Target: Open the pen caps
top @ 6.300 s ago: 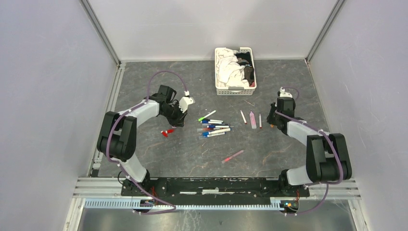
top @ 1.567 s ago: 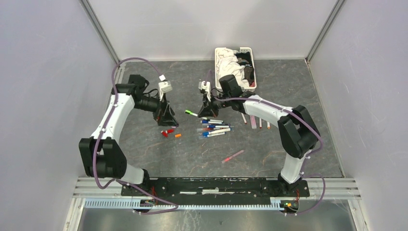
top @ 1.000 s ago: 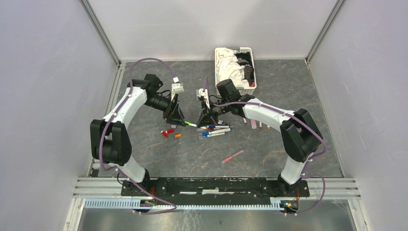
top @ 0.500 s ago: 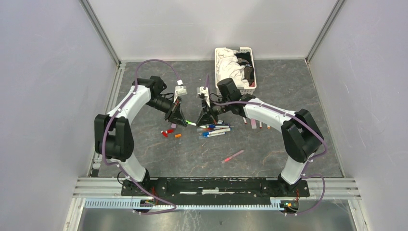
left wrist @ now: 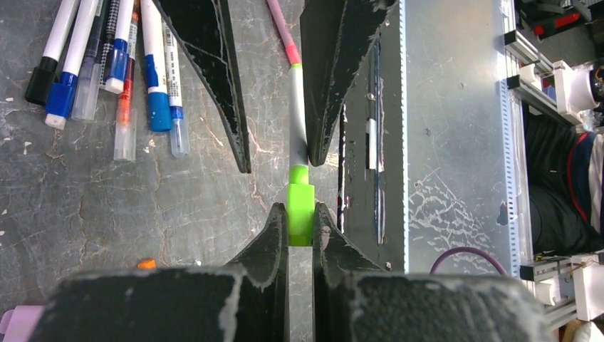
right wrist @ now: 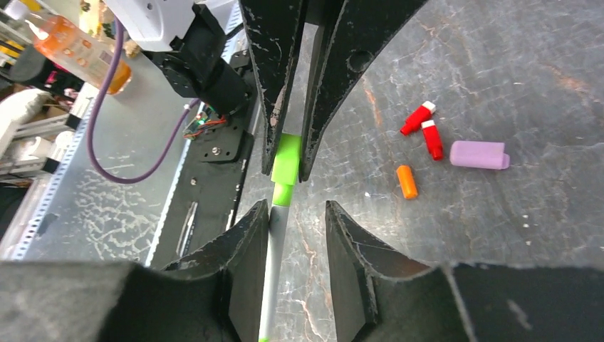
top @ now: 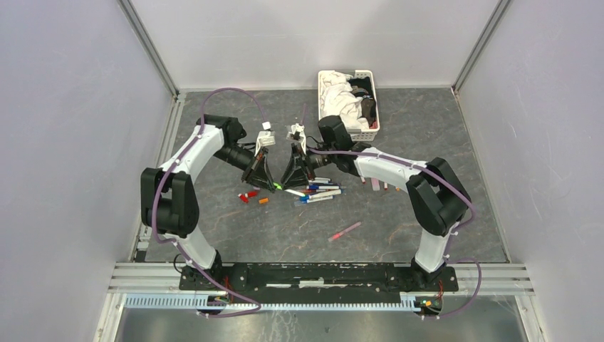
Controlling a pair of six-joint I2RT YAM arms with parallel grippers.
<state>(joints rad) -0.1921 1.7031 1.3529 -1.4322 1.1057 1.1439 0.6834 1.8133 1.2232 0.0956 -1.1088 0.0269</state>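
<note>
left jaws have closed on the green cap (left wrist: 300, 214), right jaws parted.

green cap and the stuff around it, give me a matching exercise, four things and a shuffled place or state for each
1 green cap
2 right gripper
3 red caps
4 white basket

a by the far wall, holding cloths
b jaws apart around the pen barrel
c lying loose, side by side
d clamped in the left gripper

Pairs: 1-d, 2-b, 3-c, 4-a
</note>
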